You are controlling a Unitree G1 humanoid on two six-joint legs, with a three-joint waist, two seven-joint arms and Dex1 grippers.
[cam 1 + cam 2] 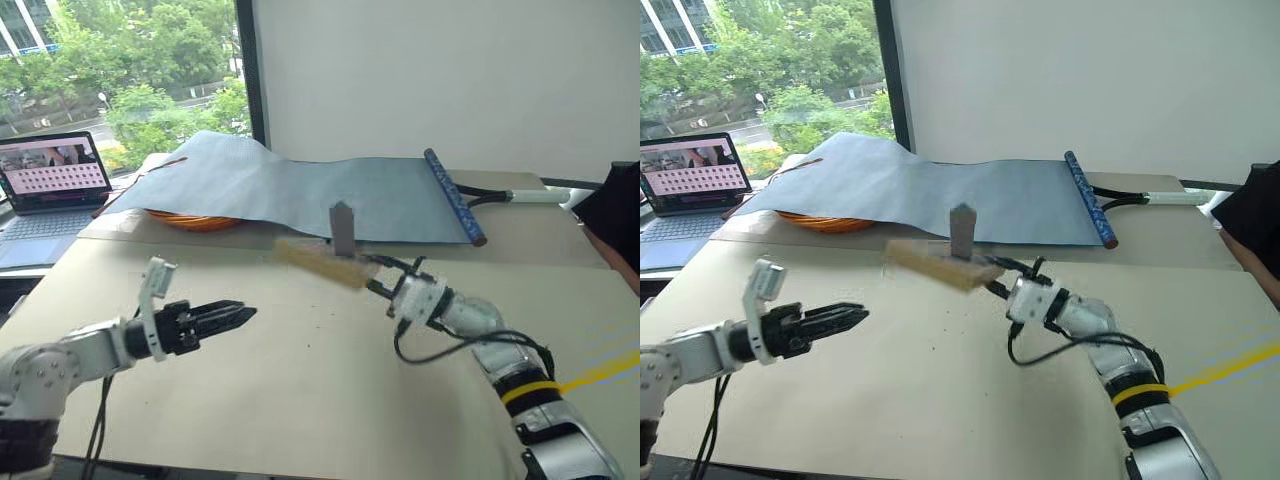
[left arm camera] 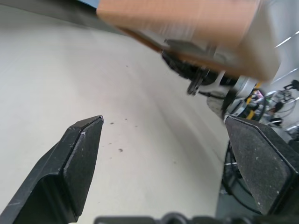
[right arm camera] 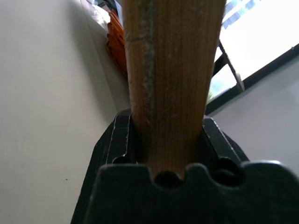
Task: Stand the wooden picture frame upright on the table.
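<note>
The wooden picture frame [image 1: 322, 262] hangs in the air over the table [image 1: 300, 400], lying almost flat. Its dark grey fold-out stand [image 1: 342, 230] sticks up from it. My right gripper [image 1: 378, 280] is shut on the frame's near edge; in the right wrist view the light-wood edge [image 3: 173, 84] sits clamped between both fingers [image 3: 119, 140]. My left gripper [image 1: 235, 315] is off to the frame's left and lower, pointing toward it and touching nothing. In the left wrist view its fingers [image 2: 79, 158] stand wide open, with the frame [image 2: 187, 23] ahead of them.
A blue-grey cloth sheet [image 1: 300, 185] covers the table's back, lying over a coil of orange cable [image 1: 195, 220]. A blue rolled rod [image 1: 455, 195] lies along the sheet's right edge. An open laptop [image 1: 50, 185] sits at the far left. A person's dark sleeve [image 1: 615, 215] is at the right edge.
</note>
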